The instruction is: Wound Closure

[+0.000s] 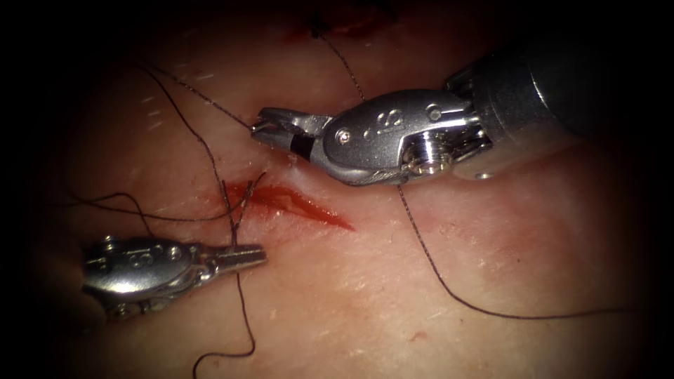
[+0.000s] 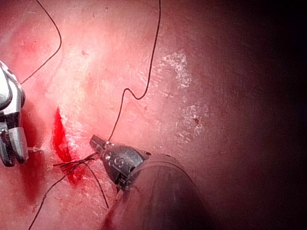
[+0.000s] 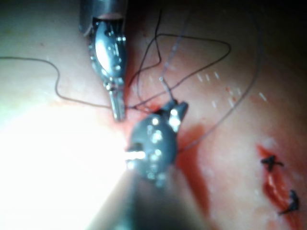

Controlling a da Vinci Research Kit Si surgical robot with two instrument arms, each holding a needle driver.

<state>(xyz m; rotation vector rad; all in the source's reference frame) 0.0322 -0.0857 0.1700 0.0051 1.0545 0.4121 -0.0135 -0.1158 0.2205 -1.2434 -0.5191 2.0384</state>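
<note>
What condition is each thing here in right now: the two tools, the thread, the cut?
Left end effector: shut on the thread, just left of and below the cut.
Right end effector: shut on the thread, above the cut.
Thread: loose loops lying over the tissue, strands crossing at the cut's left end.
Cut: open, with red fluid in it.

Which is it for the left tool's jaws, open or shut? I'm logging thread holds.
Shut on the thread: the left tool pinches the strand below the cut.

Thread loops crowding the cut
</note>
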